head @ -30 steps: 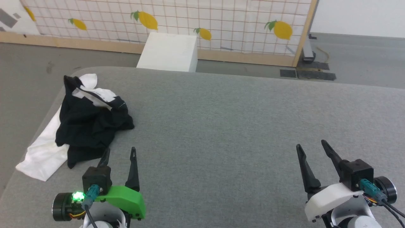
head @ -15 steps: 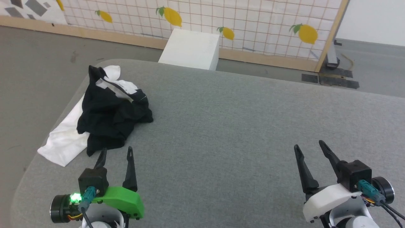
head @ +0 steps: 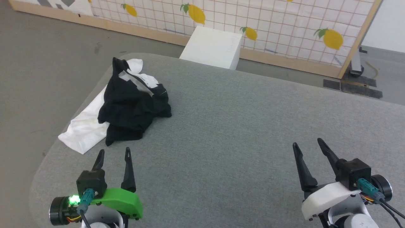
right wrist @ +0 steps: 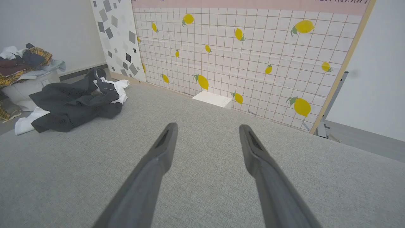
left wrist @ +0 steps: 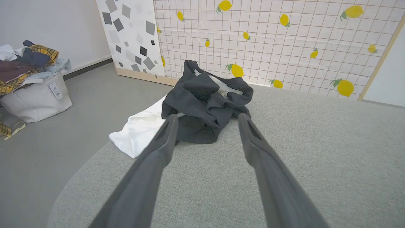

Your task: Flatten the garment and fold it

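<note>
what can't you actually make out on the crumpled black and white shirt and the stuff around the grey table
- Crumpled black-and-white shirt: in the head view the bunched black sleeves cover most of its white body, hiding the front.
- Pale collar band: head view, any lettering is too small to read.
- Heap of mixed clothes: left wrist view, cut off by the left edge.
- White block: head view, lower part behind the grey padded table.

No fully legible text, label or number anywhere.

Probably a robot test lab: lemon-print partition (head: 284, 25), grey padded table (head: 237, 126).
</note>
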Robot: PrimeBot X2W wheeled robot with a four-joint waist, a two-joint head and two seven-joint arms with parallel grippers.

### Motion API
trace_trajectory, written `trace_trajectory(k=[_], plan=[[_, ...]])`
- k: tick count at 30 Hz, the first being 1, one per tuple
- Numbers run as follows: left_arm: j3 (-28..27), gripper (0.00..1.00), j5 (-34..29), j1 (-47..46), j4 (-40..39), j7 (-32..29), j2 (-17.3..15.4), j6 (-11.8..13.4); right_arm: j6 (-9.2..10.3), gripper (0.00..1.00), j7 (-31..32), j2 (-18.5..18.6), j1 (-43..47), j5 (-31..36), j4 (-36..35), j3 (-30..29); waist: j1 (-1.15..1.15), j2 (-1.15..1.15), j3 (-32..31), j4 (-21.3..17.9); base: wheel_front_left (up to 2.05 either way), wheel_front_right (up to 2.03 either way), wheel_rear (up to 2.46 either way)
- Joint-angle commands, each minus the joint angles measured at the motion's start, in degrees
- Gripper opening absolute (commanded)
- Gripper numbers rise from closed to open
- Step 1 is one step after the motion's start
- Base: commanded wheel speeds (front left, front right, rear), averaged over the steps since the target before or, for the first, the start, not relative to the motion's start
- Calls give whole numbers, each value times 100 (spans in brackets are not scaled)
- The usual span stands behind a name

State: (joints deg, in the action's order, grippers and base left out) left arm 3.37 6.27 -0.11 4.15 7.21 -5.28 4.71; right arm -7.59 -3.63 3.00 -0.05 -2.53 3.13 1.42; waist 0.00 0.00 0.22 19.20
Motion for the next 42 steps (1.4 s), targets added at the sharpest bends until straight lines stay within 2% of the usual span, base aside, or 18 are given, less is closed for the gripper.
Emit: trace_trajectory(k=[1,42], plan=[[19,100,76,-55,30,59,-52,51,5,100,-64,-6,-104,-43,33,12,0,0,15,94,0,0,0],[346,100,467,95,-108,324,-238,655,8,100,-365,-11,-263,-227,274,123,0,0,55,1283,0,0,0]])
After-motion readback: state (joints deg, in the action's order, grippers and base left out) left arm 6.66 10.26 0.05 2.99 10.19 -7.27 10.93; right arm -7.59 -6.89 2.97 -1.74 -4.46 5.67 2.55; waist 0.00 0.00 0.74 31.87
